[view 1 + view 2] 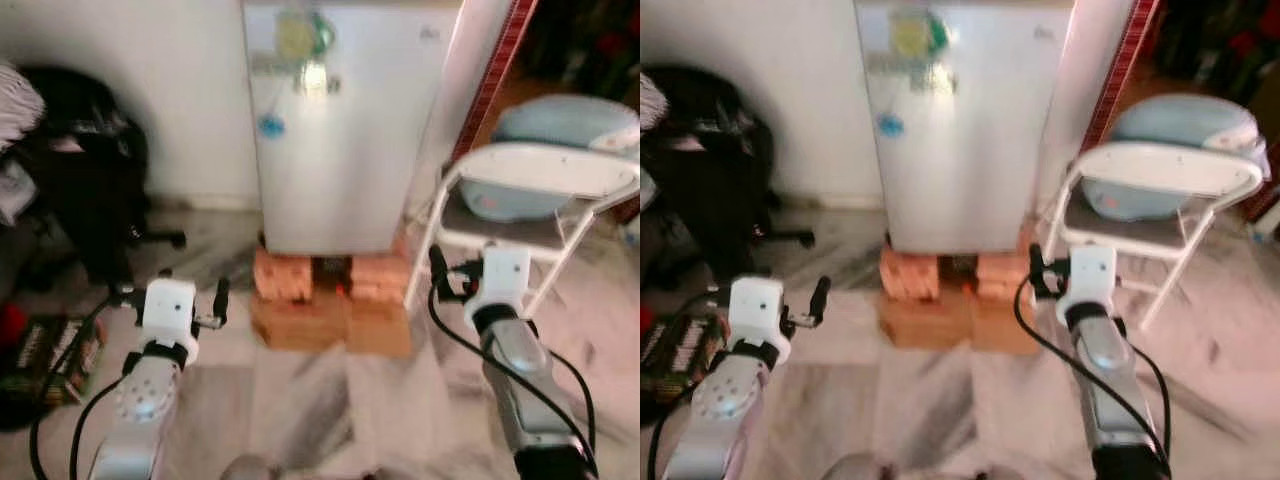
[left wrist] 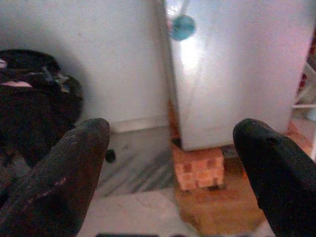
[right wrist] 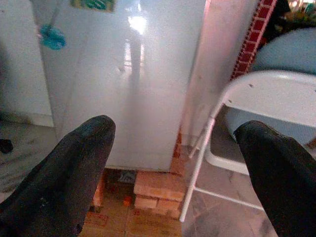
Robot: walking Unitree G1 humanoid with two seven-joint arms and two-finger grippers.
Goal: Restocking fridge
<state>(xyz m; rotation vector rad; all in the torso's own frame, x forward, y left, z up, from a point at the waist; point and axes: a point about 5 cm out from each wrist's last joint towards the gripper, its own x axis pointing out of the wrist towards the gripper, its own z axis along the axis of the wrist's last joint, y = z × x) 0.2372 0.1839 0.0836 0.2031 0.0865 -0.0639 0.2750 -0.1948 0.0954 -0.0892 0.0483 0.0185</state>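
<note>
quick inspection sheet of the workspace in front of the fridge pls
surface: pale marble floor, bare in front of the fridge
job's things: silver fridge, door shut, magnets on it, raised on orange bricks
clutter: white folding chair carrying a light blue tub beside the fridge; black bag by the wall
grippers: left claw open, empty; right claw open, empty
cables: black cable looping along right arm
surroundings: white wall
</note>
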